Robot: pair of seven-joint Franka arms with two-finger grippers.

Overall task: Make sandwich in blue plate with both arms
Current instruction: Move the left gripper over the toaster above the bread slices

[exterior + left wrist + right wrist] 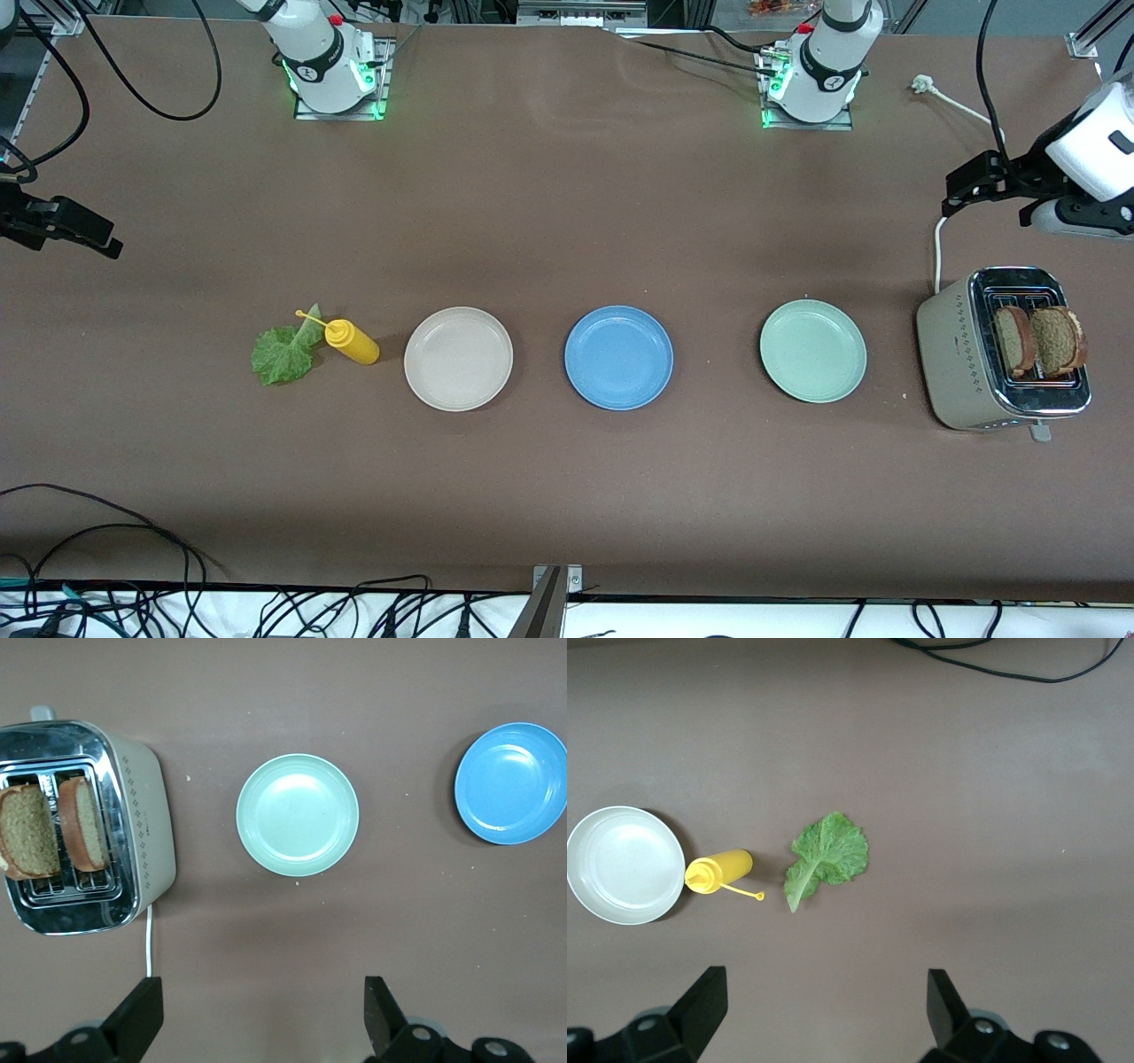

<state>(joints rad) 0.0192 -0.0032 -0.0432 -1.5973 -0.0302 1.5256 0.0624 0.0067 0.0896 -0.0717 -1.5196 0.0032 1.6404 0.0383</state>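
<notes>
Three plates are seen in a row across the middle of the worktop (567, 496): the blue plate (618, 357) in the centre, a beige-white plate (458, 358) toward the right arm's end and a pale mint-green plate (812, 350) toward the left arm's end; all three are bare. Two brown bread slices (1038, 340) are held upright in the slots of a toaster (961, 363) at the left arm's end. A green lettuce leaf (285, 353) is laid flat at the right arm's end, close to a yellow squeeze bottle (351, 341) lying on its side beside the beige-white plate. The left gripper (261, 1014) is held above the worktop near the toaster, jaws spread with nothing between them. The right gripper (824, 1010) is held above the worktop near the lettuce, jaws likewise spread and empty
</notes>
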